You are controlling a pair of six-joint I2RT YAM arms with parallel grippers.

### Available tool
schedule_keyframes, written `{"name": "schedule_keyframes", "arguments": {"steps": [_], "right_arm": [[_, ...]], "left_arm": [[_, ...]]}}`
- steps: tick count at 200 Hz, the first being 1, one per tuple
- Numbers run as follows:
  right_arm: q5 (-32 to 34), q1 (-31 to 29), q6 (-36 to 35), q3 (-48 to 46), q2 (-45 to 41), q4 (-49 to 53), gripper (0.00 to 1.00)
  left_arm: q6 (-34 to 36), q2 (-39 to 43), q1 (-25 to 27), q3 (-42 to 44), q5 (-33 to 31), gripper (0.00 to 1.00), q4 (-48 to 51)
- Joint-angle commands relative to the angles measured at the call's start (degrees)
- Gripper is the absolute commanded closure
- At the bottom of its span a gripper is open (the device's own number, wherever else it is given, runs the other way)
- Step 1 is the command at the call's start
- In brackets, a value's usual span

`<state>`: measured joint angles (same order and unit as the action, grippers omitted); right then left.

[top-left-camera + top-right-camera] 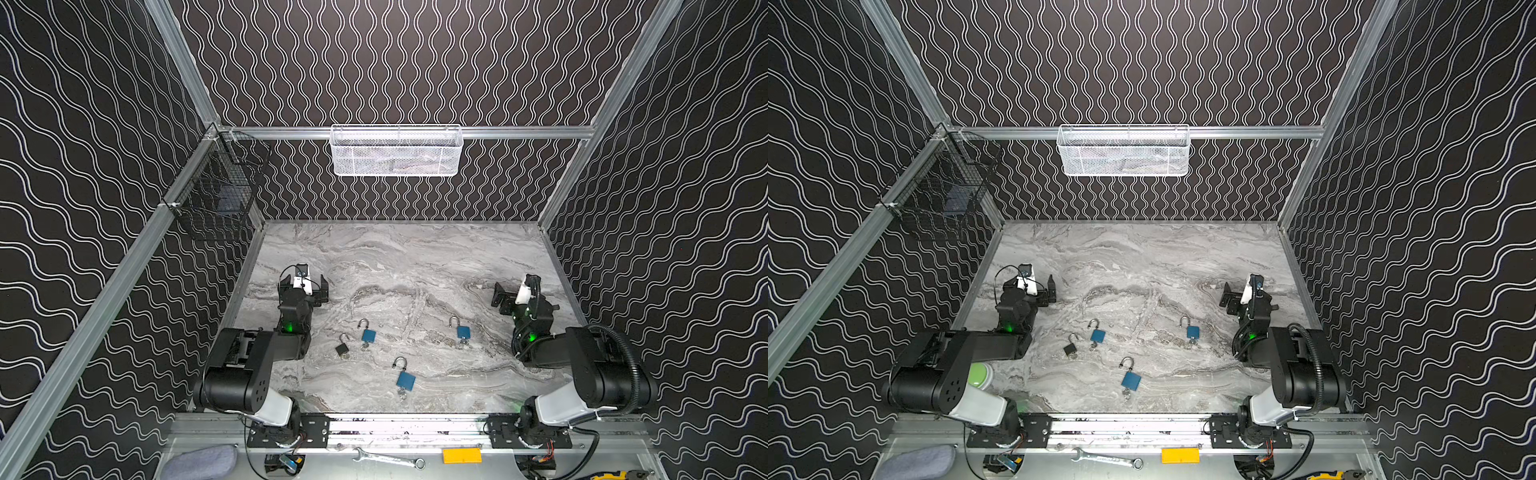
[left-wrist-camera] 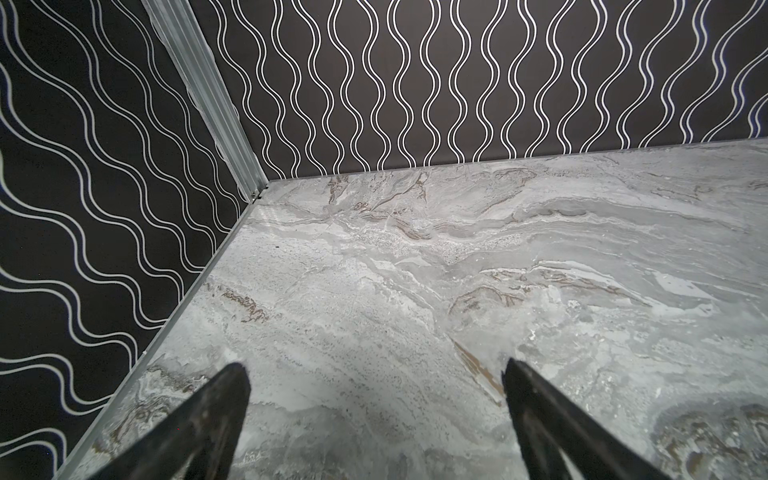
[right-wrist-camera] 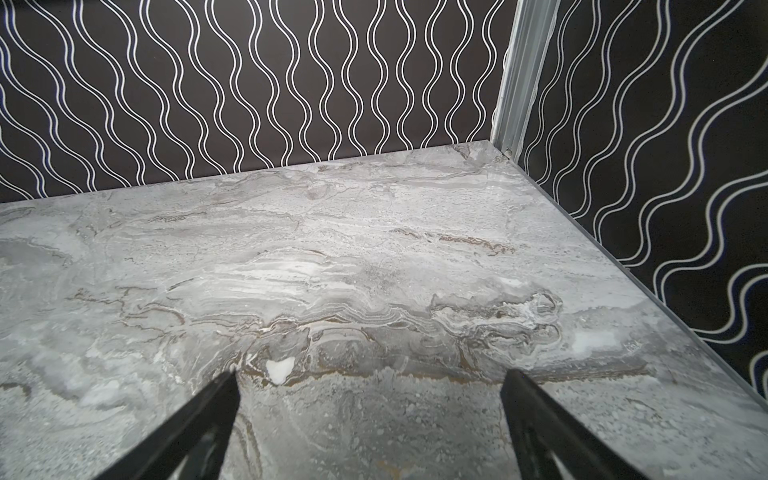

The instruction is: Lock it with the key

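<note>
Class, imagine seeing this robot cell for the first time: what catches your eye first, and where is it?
Three blue padlocks and a black padlock lie scattered on the front half of the marble table. Black walls with white wavy lines enclose it, and a white mesh basket hangs on the back rail. The left gripper and right gripper stand open over bare marble, holding nothing.
</note>
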<state>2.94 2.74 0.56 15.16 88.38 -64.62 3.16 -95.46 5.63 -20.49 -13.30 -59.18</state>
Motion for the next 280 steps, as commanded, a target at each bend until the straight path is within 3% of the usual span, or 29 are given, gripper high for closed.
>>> {"name": "schedule_keyframes", "arguments": {"steps": [1,25,58,83,116,143,168,199,217,244,280], "right_arm": [[0.88,-0.11,-0.72,-0.3,-0.3,-3.11,0.0],[2.62,-0.11,-0.16,-0.7,-0.78,-3.53,0.0],[4.07,-0.11,0.42,-1.57,-2.34,-4.05,0.0],[5.02,-0.11,0.71,-0.81,-6.06,0.54,0.0],[5.94,-0.24,0.81,0.56,-11.89,7.43,0.0],[6.26,-1.13,1.37,1.54,-18.74,13.09,0.0],[5.52,-2.03,3.29,8.14,-23.25,28.28,0.0],[-1.41,-3.8,5.73,19.96,-24.21,49.93,0.0],[-0.36,-7.53,8.29,22.91,-25.21,56.15,0.0],[0.4,-14.66,12.59,26.87,-25.69,66.55,0.0],[2.14,-21.99,20.74,30.36,-23.07,77.12,0.0]], "left_arm": [[0.3,0.09,-0.01,-0.11,0.09,0.01,-1.6],[0.39,0.28,0.0,0.03,0.09,0.01,-1.71],[-0.51,3.27,0.07,-2.61,-2.1,0.01,5.62],[-0.41,5.49,0.56,-2.82,-3.76,0.01,8.15],[-2.1,10.87,1.0,-7.04,-5.57,0.01,21.08],[-5.98,13.43,1.64,-16.84,-7.34,0.01,45.42],[-8.58,14.04,4.16,-20.89,-10.28,0.01,55.02],[-13.56,14.41,6.01,-26.68,-6.13,0.01,69.82],[-17.9,15.44,6.31,-28.05,-4.21,0.01,76.77],[-24.92,22.07,6.32,-23.4,2.47,0.01,78.61],[-29.45,26.39,6.49,-21.63,8.9,0.01,87.07]]}}
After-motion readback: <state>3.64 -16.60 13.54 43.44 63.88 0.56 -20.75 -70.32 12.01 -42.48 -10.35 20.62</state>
